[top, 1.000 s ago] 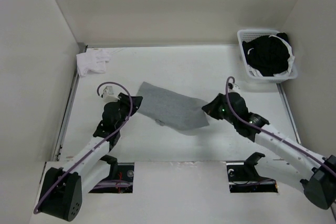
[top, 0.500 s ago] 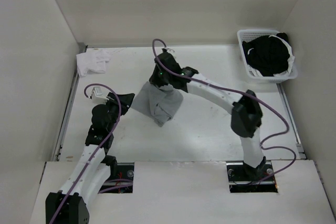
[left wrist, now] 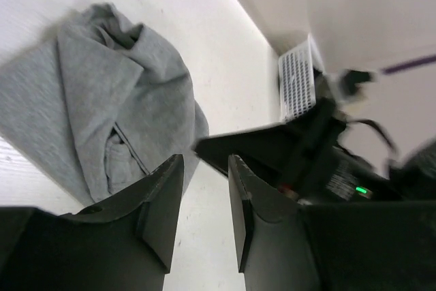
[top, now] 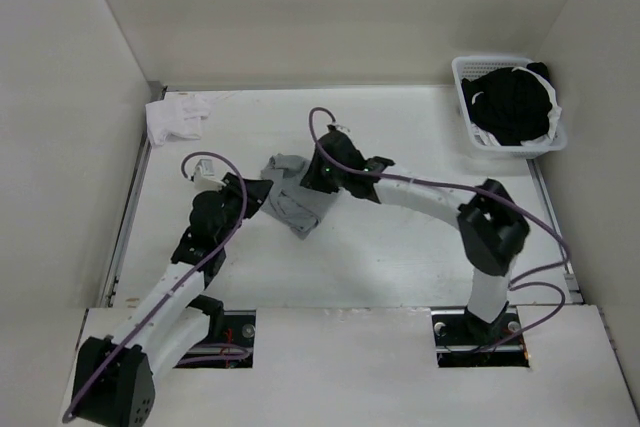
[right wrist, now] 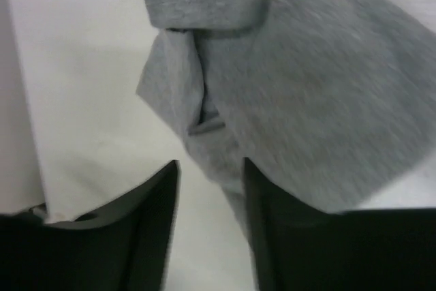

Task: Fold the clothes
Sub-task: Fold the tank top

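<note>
The clothes (top: pixel 288 201) are a light grey top lying bunched and partly folded over itself in the middle of the white table (top: pixel 400 237). My left gripper (top: pixel 262 193) sits at the garment's left edge; in the left wrist view the gripper (left wrist: pixel 204 168) stands open over bare table, with the grey fabric (left wrist: pixel 102 114) just ahead of it on the left. My right gripper (top: pixel 308 180) reaches across to the garment's right side. In the right wrist view it (right wrist: pixel 211 168) is open, and the top (right wrist: pixel 286 80) lies on the table below its fingers.
A small white cloth (top: pixel 176 117) lies at the back left corner. A white basket (top: pixel 462 75) holding a black garment (top: pixel 512 105) stands at the back right. The right arm (top: pixel 430 192) stretches across the table's middle. Walls close in the table on three sides.
The right arm swept from the right side to the left, carrying the garment's right edge over onto itself, and its jaws have opened. The flat top is now a bunched heap.
</note>
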`<state>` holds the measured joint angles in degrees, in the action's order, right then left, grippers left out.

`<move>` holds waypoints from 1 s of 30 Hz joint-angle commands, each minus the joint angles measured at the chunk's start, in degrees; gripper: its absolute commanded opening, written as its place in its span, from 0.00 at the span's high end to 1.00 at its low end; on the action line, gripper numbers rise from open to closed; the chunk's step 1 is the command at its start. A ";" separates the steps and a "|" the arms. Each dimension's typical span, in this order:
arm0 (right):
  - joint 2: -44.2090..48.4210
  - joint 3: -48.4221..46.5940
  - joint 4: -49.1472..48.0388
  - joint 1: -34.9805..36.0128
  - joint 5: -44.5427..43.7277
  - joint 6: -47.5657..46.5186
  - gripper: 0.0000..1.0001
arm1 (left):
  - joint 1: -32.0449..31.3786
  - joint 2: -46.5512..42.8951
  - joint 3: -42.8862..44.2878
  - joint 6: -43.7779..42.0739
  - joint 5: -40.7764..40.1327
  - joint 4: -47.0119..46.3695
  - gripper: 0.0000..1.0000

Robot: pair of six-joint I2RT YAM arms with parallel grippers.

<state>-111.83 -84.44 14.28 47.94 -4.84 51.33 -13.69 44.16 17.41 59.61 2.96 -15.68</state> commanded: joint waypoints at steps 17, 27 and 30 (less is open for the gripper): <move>-1.01 7.28 -17.62 -8.34 6.07 -8.89 0.97 | -14.92 42.31 21.00 -12.06 -17.45 -3.48 0.93; -4.71 9.47 -19.38 -10.90 4.58 -8.18 0.97 | -11.84 38.47 17.05 -16.73 -35.03 7.32 0.93; -4.36 9.91 -19.73 -10.99 4.05 -8.26 0.97 | -8.25 32.68 11.44 -12.35 -35.40 9.61 0.92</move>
<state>-115.96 -74.28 -1.61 37.17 0.60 43.51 -24.71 83.09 33.19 45.01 -26.87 -9.74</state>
